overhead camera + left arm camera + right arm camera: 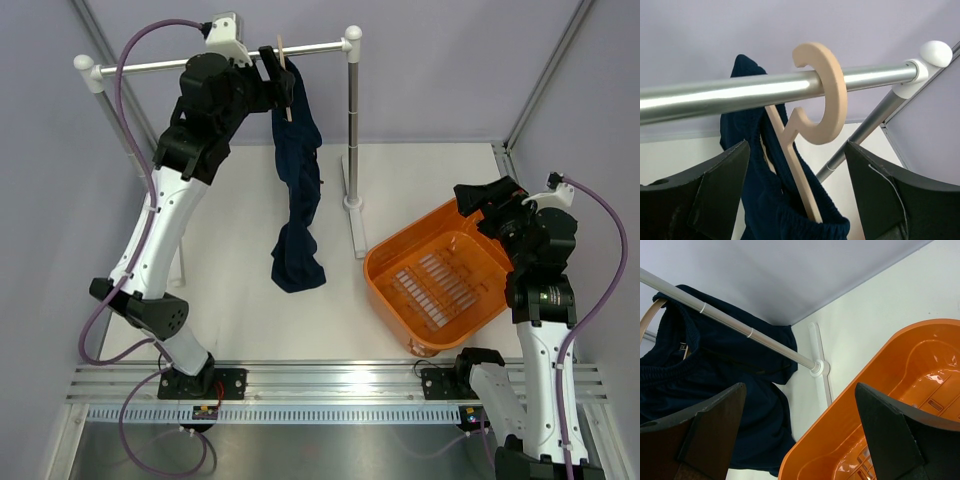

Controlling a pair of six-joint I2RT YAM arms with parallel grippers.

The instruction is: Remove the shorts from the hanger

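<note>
The dark navy shorts (297, 200) hang from the tan wooden hanger (285, 72), whose hook sits over the silver rail. Their lower end rests on the table. My left gripper (280, 85) is up at the rail, open. In the left wrist view its jaws (797, 150) stand wide on either side of the hanger's neck (800, 165), not touching it, with the shorts' waistband (765, 205) just below. My right gripper (470, 200) is open and empty over the basket's far rim. In its wrist view (800, 387) I see the shorts (715, 375) and a bit of the hanger (647, 320).
The silver rail (180, 64) spans the back on two posts; the right post (352, 120) stands on a white foot (355, 225). An orange basket (480, 240) sits at the right, also in the right wrist view (910, 370). Grey walls enclose the table.
</note>
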